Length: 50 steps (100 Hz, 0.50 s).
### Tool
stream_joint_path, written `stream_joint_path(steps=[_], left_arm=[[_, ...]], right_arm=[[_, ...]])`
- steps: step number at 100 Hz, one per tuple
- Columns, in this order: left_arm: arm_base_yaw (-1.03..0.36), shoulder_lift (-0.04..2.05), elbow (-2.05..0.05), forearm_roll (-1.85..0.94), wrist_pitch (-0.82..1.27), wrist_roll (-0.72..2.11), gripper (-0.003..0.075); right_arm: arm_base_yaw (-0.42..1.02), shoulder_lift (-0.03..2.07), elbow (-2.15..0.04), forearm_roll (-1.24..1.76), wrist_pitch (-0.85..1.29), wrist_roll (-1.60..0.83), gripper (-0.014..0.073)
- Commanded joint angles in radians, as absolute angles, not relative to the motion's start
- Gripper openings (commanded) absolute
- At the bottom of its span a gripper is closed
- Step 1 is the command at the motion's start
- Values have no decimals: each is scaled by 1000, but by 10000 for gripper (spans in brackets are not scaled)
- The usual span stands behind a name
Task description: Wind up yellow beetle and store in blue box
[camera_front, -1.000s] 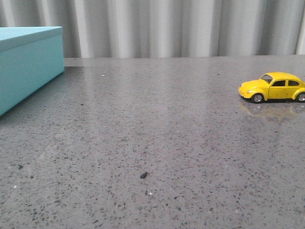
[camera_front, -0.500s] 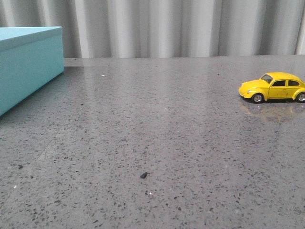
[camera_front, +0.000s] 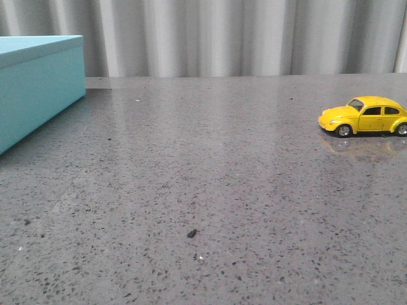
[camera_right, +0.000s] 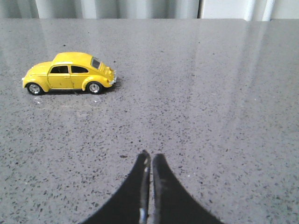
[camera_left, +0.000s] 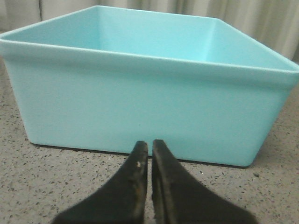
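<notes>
Grey speckled table (camera_front: 210, 165), pleated curtain (camera_front: 222, 38) behind. Far left: the blue box (camera_front: 38, 86), open-topped in my left wrist view, lid not seen. Left gripper (camera_left: 149, 151) sits just before its near wall, fingers together, holding nothing. Far right: the yellow beetle (camera_front: 364, 115) upright on its wheels, well apart from the box. Right gripper (camera_right: 150, 161) near it, fingers together, empty. I judge no step begun; next I must open the right fingers and close across the car's body for winding.
</notes>
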State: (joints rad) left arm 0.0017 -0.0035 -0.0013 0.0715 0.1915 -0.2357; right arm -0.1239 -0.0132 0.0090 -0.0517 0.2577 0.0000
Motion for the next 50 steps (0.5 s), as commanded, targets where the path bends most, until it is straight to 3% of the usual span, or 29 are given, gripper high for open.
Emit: stream_joint_path(steps=[1,50], left_arm=[[-7,-33,26,74,105,-245,-21],[-7,-33,26,79,82,-244,-21]], right_arm=[[-130,-29,30,-54,168,0,-41],[-130,-29,30,-54,92,0,-41]])
